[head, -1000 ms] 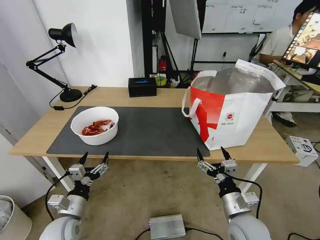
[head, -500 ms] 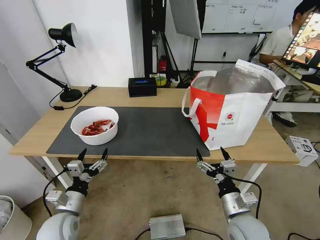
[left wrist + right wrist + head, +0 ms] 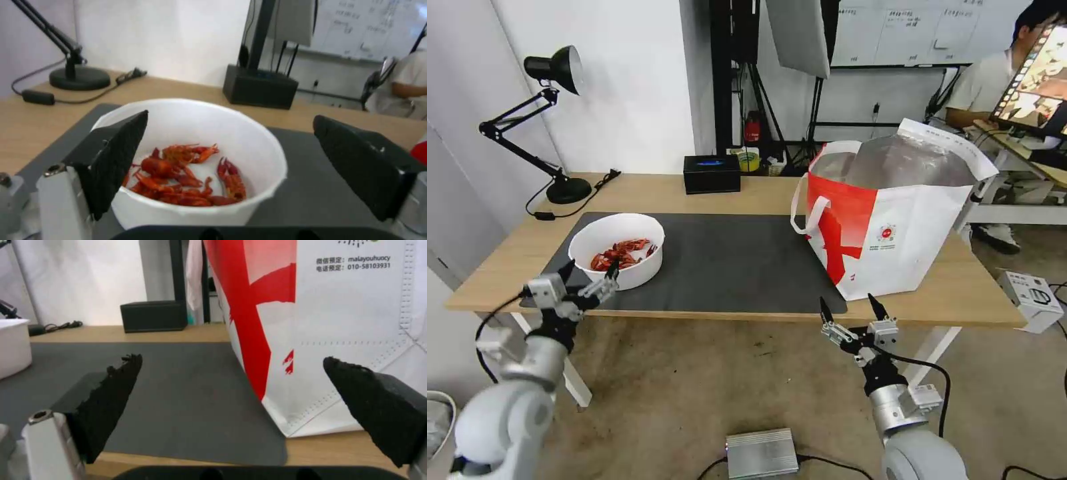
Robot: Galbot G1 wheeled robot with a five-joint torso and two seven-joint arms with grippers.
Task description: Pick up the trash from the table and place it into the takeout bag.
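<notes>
Approach step: left end effector [image 3: 588, 273], fingers spread, just beside the bowl [image 3: 618, 251]; next, straddle its rim. Right end effector [image 3: 852, 311], spread, near the takeout bag [image 3: 894, 227].

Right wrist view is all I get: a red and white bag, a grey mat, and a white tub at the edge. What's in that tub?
Observer: The white bowl holds red crayfish shells.
Operator: Is the other arm anywhere near it?
Observer: Yes, the left gripper is open, right at the bowl's near side.
Operator: Could anything be dropped into the bag as it stands?
Observer: It looks so: the takeout bag stands open at the top, silver lining showing, with the open right gripper low in front of it.
</notes>
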